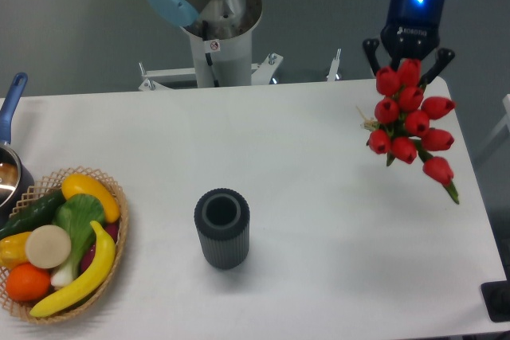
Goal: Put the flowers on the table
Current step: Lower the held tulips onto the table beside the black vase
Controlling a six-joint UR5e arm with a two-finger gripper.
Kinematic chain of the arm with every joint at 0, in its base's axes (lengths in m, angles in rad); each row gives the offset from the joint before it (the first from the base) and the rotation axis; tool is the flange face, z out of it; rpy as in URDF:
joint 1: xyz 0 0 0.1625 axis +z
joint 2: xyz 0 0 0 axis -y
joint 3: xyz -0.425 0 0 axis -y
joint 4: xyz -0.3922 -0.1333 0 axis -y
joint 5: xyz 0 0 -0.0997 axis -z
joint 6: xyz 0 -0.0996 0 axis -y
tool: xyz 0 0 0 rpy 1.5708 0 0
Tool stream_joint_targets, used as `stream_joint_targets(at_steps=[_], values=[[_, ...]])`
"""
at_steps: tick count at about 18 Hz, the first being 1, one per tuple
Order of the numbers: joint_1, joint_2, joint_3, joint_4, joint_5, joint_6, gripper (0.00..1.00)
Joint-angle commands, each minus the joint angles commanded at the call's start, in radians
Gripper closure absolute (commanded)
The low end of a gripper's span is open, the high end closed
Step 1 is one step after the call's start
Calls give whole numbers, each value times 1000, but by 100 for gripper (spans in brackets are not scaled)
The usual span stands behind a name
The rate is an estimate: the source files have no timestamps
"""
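The flowers (412,123), a bunch of red tulips with green leaves and a bit of pale string at the left, hang over the right end of the white table (319,197). The blossoms face the camera and hide the stems. My gripper (408,65) is directly above and behind the bunch, its black knuckles showing on both sides of the top tulips. Its fingertips are hidden behind the blossoms. It appears shut on the flowers and holds them above the tabletop.
A dark grey ribbed vase (222,227) stands empty at the table's middle front. A wicker basket (119,236) of fruit and vegetables sits at the front left, with a blue-handled pot (9,166) behind it. The arm's base (217,33) is at the back edge.
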Motion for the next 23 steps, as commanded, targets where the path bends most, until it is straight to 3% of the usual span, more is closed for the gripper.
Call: stream_joint_targets(at_steps=[6, 23], values=[[-75, -60, 5, 0, 152, 3, 72], [-207, -285, 34, 3, 293, 0, 74]])
